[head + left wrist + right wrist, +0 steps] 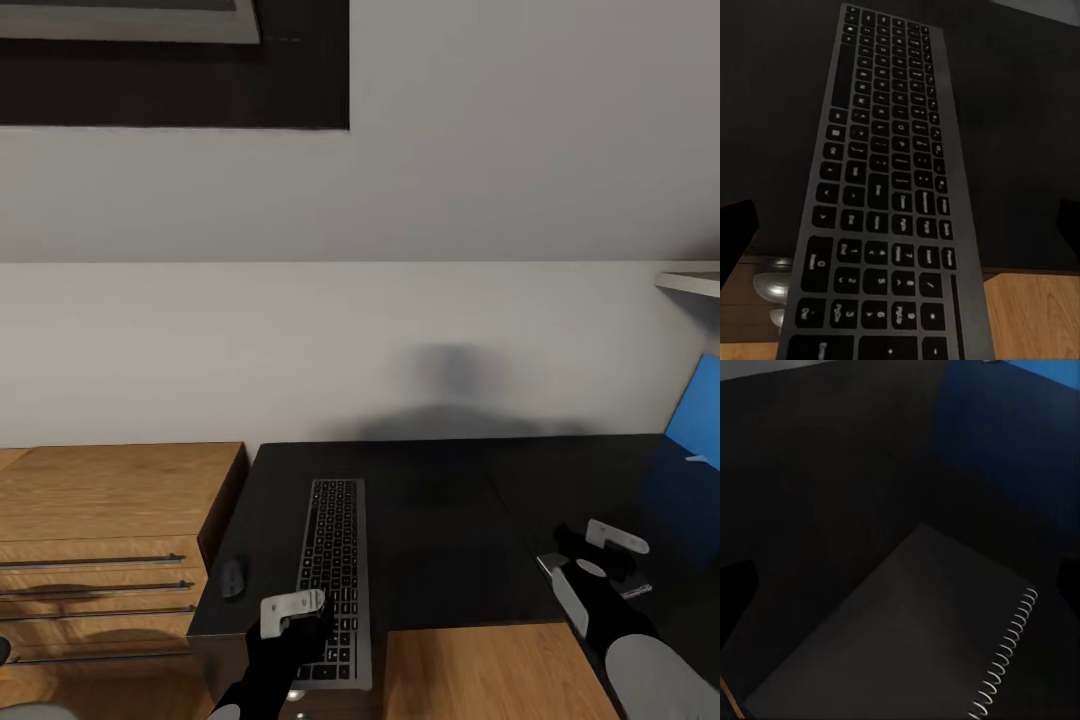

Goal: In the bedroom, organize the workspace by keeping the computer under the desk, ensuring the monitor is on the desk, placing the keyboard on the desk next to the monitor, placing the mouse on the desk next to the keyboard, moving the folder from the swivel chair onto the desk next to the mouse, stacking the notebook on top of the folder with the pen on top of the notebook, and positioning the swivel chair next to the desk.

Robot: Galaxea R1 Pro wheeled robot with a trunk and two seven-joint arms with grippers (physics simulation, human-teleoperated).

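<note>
Head view: the desk [440,520] shows its black surface below a pale wall, with the oak drawer unit [100,540] butted against its left end. The keyboard [333,575] lies lengthwise on the surface, its near end projecting past the front edge. The mouse [232,578] sits just beside the keyboard, near the surface's left edge. The left gripper [300,608] hovers over the keyboard's near end, contact not confirmed. The right gripper [595,560] hangs over the right part of the surface, beside the blue back panel [697,410].

Left wrist view: the keyboard [885,202] runs straight between the two finger silhouettes at the frame edges, so the jaws stand wide, holding nothing. Oak floor [1035,315] shows beyond the desk edge under the keyboard's near end.

Right wrist view: the notebook [900,637], dark with a white spiral binding, lies flat on the surface below the gripper. The jaws are spread wide and empty.

Risks, judged:
- Keyboard overhang: a push or a poor pinch at the near end could tip it off the edge to the floor
- Mouse close by: sliding the keyboard sideways could knock it off the left edge
- Notebook is thin and flat: jaws may scrape the surface and fail to lift it
</note>
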